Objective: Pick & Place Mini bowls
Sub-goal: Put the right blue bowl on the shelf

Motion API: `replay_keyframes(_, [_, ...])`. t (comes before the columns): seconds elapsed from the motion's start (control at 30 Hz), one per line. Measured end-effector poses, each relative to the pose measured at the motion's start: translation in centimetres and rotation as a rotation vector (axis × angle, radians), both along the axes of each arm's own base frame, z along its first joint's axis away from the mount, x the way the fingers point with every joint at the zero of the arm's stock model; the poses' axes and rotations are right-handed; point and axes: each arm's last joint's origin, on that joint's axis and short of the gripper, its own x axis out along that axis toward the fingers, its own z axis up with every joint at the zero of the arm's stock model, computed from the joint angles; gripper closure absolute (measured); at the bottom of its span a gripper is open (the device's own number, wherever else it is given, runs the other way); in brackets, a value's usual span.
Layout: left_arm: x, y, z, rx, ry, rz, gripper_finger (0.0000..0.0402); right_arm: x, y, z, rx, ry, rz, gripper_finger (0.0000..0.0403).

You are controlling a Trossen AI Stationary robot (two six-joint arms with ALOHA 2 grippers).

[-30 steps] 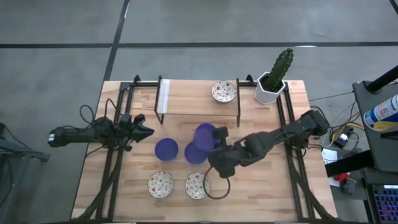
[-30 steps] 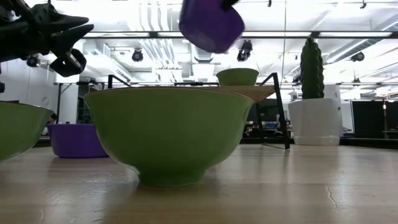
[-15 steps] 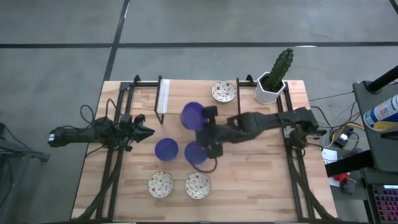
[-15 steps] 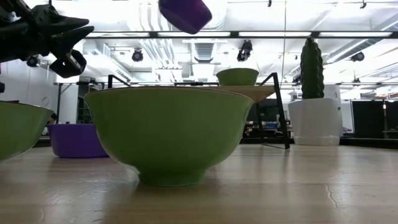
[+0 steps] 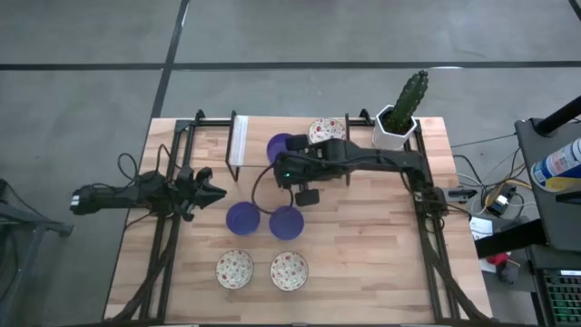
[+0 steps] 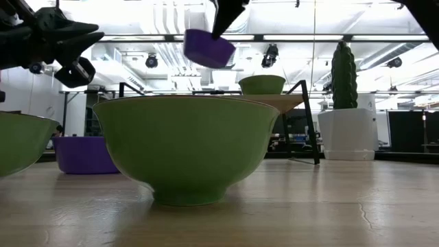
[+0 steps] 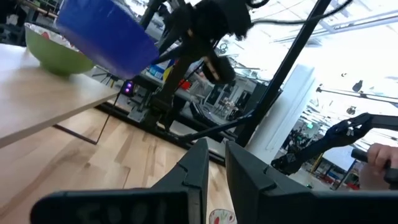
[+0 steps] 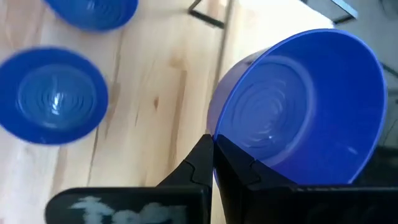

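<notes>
Six mini bowls show from above: the right gripper (image 5: 283, 163) carries a blue bowl (image 5: 279, 146) over the raised shelf (image 5: 263, 145), beside the floral bowl (image 5: 327, 132) already there. Low view: that bowl hangs tilted, well above the shelf. Right wrist view: fingers (image 8: 205, 163) clamp its rim. Placing is under way, I judge; next, lowering and letting go. The left gripper (image 5: 207, 192) waits, its fingers nearly together, holding nothing.
</notes>
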Motion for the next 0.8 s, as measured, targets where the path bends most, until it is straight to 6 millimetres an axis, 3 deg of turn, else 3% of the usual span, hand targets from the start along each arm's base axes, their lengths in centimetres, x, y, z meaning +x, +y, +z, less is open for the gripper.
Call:
replay_keyframes(0.27, [0.0,0.0,-0.2,-0.009,0.018,-0.002,0.0353,1.1,-3.4,-1.9,-0.028,0.066,-0.019,0.0394])
replay_keyframes(0.8, [0.1,0.0,-0.6,-0.032,0.067,-0.004,0.0353,0.8,-8.8,-2.0,0.109,0.043,-0.054,0.0394])
